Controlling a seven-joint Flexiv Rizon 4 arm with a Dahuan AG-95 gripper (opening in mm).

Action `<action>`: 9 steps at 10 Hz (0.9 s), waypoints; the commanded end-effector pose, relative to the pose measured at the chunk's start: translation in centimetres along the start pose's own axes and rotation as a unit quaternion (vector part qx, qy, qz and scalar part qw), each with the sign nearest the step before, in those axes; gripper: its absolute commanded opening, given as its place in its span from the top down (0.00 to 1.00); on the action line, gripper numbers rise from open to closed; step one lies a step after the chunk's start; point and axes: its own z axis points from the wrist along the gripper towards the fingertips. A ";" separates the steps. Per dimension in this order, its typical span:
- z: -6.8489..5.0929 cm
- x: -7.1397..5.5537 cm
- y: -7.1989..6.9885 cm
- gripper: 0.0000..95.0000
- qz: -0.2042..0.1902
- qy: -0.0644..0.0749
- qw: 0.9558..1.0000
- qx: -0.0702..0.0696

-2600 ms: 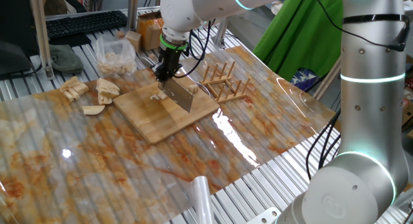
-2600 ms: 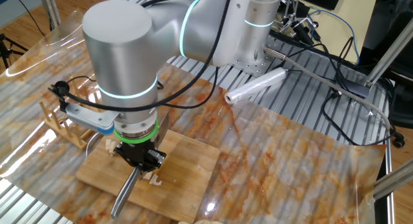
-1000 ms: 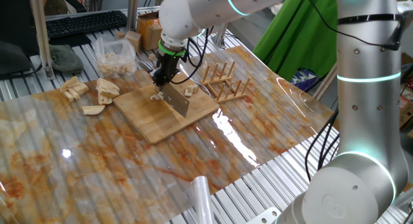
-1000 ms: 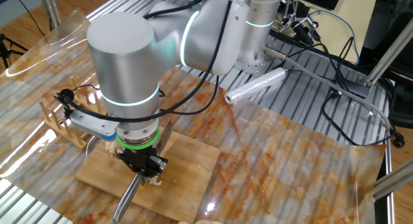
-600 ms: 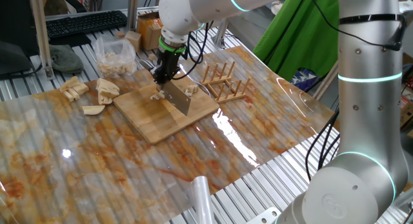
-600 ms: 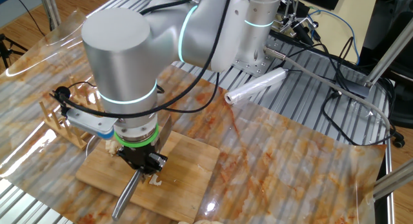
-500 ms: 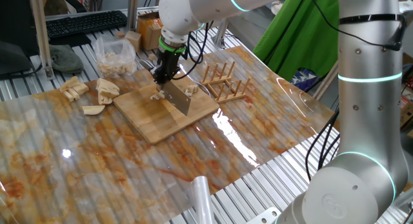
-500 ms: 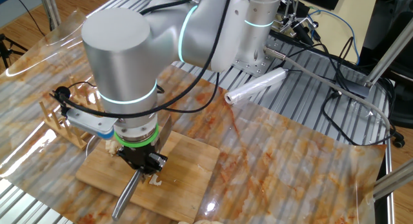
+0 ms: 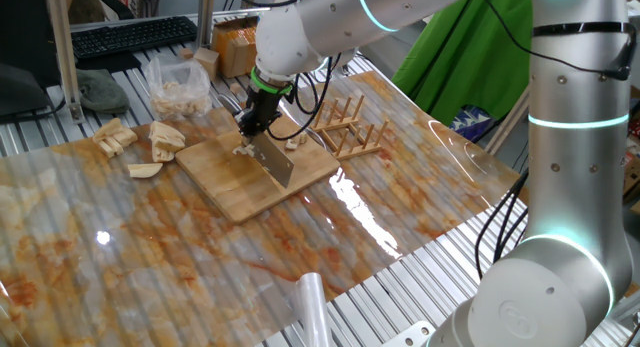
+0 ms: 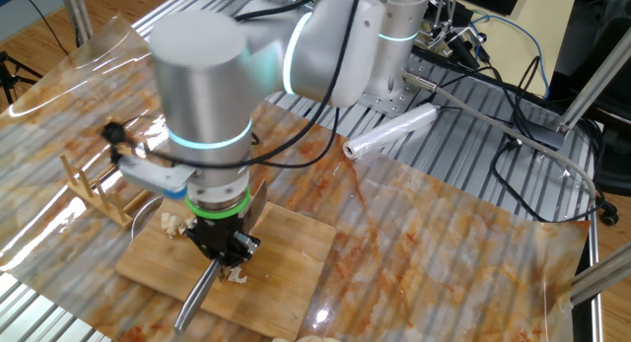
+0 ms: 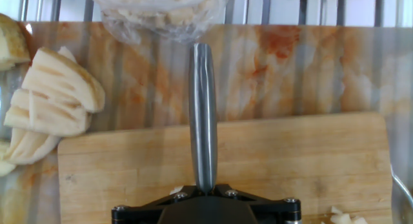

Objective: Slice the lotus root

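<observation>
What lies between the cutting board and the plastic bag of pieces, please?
Only bare marbled table cover between cutting board and plastic bag, crossed by the knife; hand view.

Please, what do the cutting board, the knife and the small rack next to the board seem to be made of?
The cutting board looks like bamboo or pale wood, matte, with parallel strips visible in the hand view. The knife appears to be metal throughout: a grey blade and a smooth, brushed, rounded handle. The rack seems to be unpainted light wood, built from thin pegs on rails.

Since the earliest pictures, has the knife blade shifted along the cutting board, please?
No: the knife has barely moved along the cutting board.
</observation>
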 end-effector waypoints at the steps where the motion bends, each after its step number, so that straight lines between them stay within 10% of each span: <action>1: 0.4 -0.2 -0.1 1.00 0.007 0.019 1.000 -0.015; 4: -0.1 0.1 0.0 1.00 0.007 0.025 1.000 -0.011; 6: 0.0 0.5 0.2 1.00 0.021 -0.013 1.000 -0.017; 9: 0.3 1.1 0.6 1.00 0.039 -0.013 0.999 -0.015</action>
